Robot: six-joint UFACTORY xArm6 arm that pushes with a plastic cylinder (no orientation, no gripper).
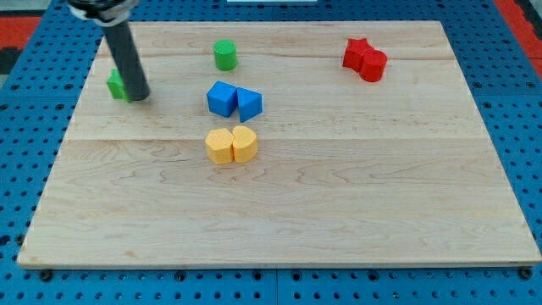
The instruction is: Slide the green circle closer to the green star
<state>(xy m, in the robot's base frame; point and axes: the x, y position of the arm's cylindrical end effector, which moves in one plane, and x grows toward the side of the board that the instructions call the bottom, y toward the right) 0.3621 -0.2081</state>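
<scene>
The green circle [225, 55], a short cylinder, stands near the view's top, left of centre. The green star [116, 84] lies at the view's left, mostly hidden behind my rod. My tip [139, 97] rests on the board touching the green star's right side, well to the left of and below the green circle.
A blue cube [221, 98] and a blue triangle [249, 103] touch in the middle. Two yellow blocks [231, 145] sit together just below them. A red star [356, 52] and a red circle [373, 64] touch at the top right. The wooden board [339, 212] ends at a blue pegboard.
</scene>
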